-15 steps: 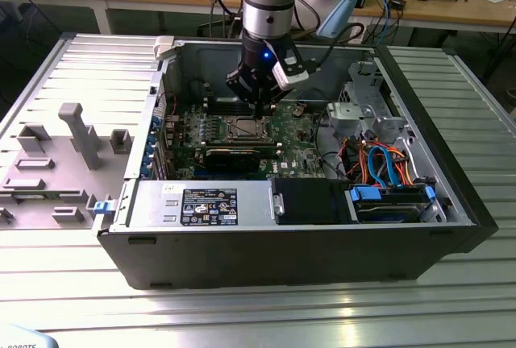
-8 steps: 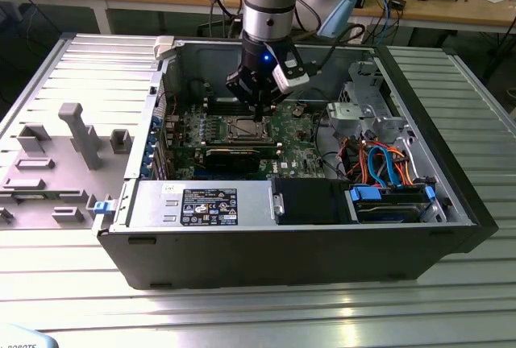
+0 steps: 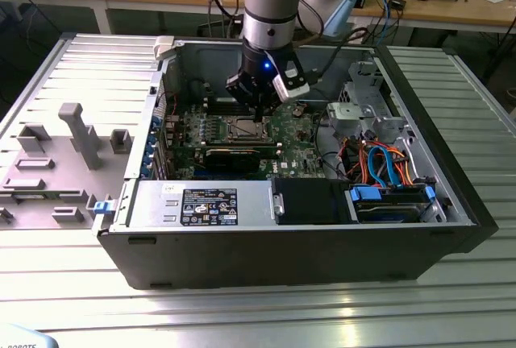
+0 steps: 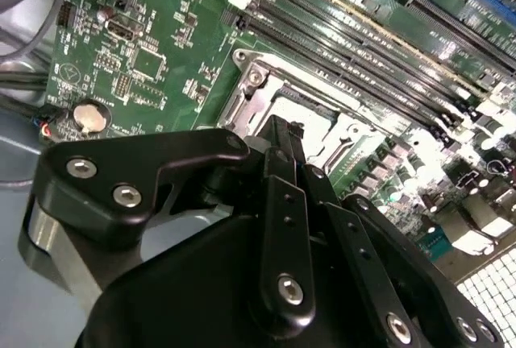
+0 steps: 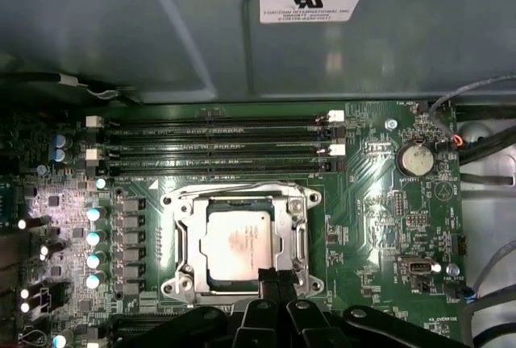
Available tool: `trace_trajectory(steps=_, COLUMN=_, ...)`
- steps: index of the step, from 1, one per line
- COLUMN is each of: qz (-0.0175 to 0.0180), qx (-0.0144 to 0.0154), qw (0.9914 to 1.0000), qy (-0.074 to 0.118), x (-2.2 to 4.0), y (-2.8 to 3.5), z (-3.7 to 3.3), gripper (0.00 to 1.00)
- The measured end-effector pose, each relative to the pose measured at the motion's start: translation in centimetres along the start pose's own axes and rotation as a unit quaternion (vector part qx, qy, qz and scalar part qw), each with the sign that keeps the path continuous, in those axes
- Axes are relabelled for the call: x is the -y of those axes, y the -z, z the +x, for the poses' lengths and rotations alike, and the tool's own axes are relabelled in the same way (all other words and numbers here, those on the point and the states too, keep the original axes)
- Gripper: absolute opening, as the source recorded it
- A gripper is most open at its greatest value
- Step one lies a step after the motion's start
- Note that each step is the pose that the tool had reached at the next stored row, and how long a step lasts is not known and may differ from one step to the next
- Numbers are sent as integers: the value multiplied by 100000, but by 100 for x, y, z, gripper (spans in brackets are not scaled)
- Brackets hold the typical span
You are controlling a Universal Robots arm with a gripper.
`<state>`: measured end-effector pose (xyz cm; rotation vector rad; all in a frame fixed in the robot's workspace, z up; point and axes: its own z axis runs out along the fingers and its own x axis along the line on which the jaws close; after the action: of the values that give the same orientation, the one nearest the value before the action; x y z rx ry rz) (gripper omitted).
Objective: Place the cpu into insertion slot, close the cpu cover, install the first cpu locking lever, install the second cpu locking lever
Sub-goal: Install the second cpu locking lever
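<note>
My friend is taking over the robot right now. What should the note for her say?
Gripper: fingertips together at the socket's edge, holding nothing that shows.
The cpu lies flat in the insertion slot on the green board; that step looks done.
The cpu cover appears to be down around the chip.
Whether either locking lever is latched, I cannot tell. Check both before going on.

- White rectangular sticker (image 5: 310,7) on the grey metal case wall: its dark print is illegible.
- Black rectangular label (image 3: 209,206) on the silver metal cover (fine white print, illegible).
</note>
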<state>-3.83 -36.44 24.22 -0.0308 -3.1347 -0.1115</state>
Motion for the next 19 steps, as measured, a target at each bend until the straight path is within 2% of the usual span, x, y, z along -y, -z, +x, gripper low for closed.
trace_trajectory(steps=2, qz=-428, qx=-35, qw=99999, qy=-7, x=48, y=3, z=-1, gripper=11)
trace_trajectory(steps=6, qz=-963, qx=-65, qw=99995, qy=-12, x=155, y=8, z=0, gripper=11)
trace_trajectory(steps=10, qz=-1087, qx=-66, qw=99994, qy=-10, x=209, y=-4, z=21, gripper=11)
trace_trajectory(steps=14, qz=-1114, qx=-65, qw=99994, qy=-4, x=226, y=-23, z=113, gripper=11)
trace_trajectory(steps=16, qz=-1114, qx=-69, qw=99994, qy=-5, x=275, y=-20, z=116, gripper=11)
trace_trajectory(steps=19, qz=-1235, qx=-69, qw=99992, qy=-8, x=290, y=-25, z=144, gripper=11)
